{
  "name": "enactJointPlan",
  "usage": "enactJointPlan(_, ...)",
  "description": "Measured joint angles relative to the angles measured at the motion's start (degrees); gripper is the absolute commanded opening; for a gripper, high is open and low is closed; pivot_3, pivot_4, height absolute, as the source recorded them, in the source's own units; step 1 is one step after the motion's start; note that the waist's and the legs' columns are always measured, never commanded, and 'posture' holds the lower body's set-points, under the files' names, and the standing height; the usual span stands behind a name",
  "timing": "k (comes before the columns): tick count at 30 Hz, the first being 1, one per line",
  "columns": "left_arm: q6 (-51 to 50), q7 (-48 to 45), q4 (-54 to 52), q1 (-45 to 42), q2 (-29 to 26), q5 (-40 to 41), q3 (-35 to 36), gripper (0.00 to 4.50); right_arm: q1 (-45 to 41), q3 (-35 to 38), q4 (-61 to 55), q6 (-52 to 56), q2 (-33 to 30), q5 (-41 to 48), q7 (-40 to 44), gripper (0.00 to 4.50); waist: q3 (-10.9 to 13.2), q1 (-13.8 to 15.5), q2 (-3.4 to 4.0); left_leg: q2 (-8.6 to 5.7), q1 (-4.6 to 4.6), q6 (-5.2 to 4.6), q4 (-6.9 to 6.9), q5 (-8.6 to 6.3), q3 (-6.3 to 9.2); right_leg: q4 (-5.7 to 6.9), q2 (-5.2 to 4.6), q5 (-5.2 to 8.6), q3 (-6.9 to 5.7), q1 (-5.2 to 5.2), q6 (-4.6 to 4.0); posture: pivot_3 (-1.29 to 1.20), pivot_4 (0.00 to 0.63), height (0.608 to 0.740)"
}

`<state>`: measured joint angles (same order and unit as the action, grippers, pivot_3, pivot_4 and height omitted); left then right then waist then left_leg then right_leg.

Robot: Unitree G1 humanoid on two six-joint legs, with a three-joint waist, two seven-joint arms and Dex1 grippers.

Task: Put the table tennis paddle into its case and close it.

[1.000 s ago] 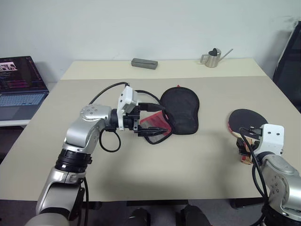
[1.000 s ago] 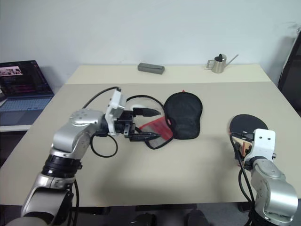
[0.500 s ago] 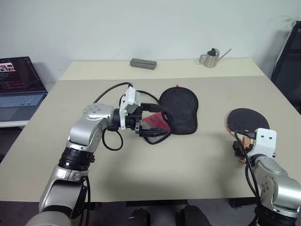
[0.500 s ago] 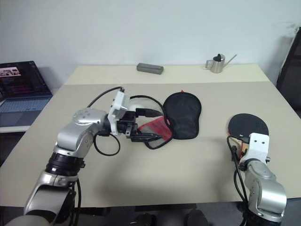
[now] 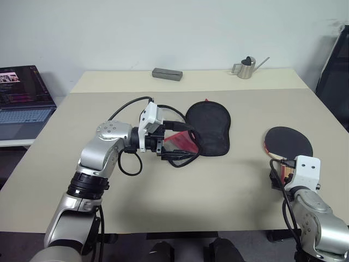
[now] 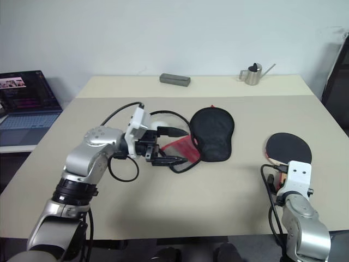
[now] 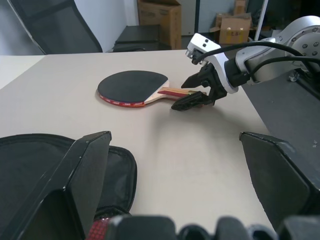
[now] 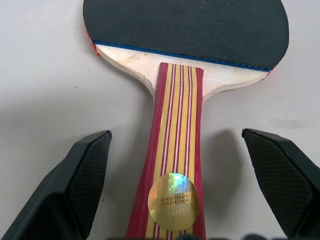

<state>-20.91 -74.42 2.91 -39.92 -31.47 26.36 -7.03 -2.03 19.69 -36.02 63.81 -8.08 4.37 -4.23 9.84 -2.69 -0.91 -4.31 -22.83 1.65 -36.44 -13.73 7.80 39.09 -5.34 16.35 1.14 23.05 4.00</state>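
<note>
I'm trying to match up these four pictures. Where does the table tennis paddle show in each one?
Left eye view: table tennis paddle near the table's right edge.
Right eye view: the same spot.
Left wrist view: far across the table.
Right wrist view: close up.
Shared landmark: its striped handle, by the right gripper.

I see the table tennis paddle (image 8: 176, 130) lying flat on the table's right side, black rubber face up, pale wooden edge showing, its red-and-tan striped handle carrying 1 shiny round sticker at the butt. The case (image 5: 210, 128) lies flat near the table's middle, well apart from it, a black paddle-shaped pouch with a red panel and mesh pocket at its narrow end.
</note>
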Motion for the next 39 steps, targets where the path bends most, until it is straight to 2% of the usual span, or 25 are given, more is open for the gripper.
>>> enactJointPlan(1, 0.0, 0.0, 0.0, 0.0, 0.0, -0.04, 0.0, 4.5, 0.28, -0.45, 0.0, -0.57, 0.02, -0.42, -0.2, 4.49, 0.0, 0.0, 0.0, 0.0, 0.0, 0.0, 0.0, 0.0, 0.0, 0.0, 0.0, 0.0, -0.01, 0.0, 0.0, 0.0, 0.15, 0.74)
enactJointPlan(4, 0.05, 0.01, 0.04, -0.01, 0.03, -0.13, 0.0, 4.5, 0.81, -1.74, 0.54, -2.82, 0.39, -1.15, -0.96, 3.91, -0.01, -0.01, 0.0, 0.0, 0.02, 0.0, 0.0, 0.0, -0.01, 0.0, 0.0, 0.0, 0.01, 0.0, 0.0, 0.0, 0.15, 0.74)
enactJointPlan(8, 0.11, 0.09, 0.09, -0.04, 0.15, -0.28, 0.0, 4.5, 0.8, -3.5, 2.7, -5.87, 0.38, -1.7, -1.24, 2.58, -0.01, 0.0, -0.02, 0.0, 0.05, 0.0, -0.1, 0.0, 0.01, -0.01, 0.0, -0.03, -0.01, -0.13, 0.01, 0.0, 0.15, 0.74)
enactJointPlan(12, 0.12, 0.55, 0.1, -0.03, 0.14, -0.44, 0.01, 4.5, -0.12, -3.47, 5.68, -8.29, 0.69, -3.08, -2.82, 1.29, -0.01, 0.34, -0.02, -0.02, 0.44, -0.03, -0.19, -0.02, 0.08, -0.13, 0.0, -0.04, -0.1, -0.68, 0.05, 0.0, 0.15, 0.74)
enactJointPlan(18, 0.11, 1.64, -0.07, 1.05, -0.04, -0.44, 0.29, 4.5, -1.98, -3.41, 8.6, -9.91, 1.15, -3.15, -3.72, 1.28, -0.01, 0.42, -0.03, 0.02, 0.84, -0.04, -0.16, -0.03, 0.01, -0.14, 0.03, -0.03, -0.01, -0.96, 0.07, 0.0, 0.15, 0.74)
enactJointPlan(27, -0.4, 3.95, -0.6, 3.46, -2.48, -0.2, 2.82, 4.5, -5.72, -2.36, 14.19, -13.52, 0.11, -3.22, -4.67, 1.28, 0.01, 0.35, 0.0, 0.03, 0.83, -0.04, -0.12, -0.02, -0.02, -0.13, 0.05, -0.07, 0.04, -0.88, 0.05, 0.0, 0.15, 0.74)
enactJointPlan(39, -0.23, 5.21, -0.29, 3.67, -5.25, -0.27, 5.29, 4.5, -9.43, -4.14, 14.32, -17.28, -3.21, -4.42, -3.36, 1.27, 0.02, 0.09, 0.01, 0.05, 0.84, -0.02, 0.32, -0.01, -0.04, -0.23, 0.04, -0.05, 0.04, -0.75, 0.0, 0.0, 0.15, 0.74)
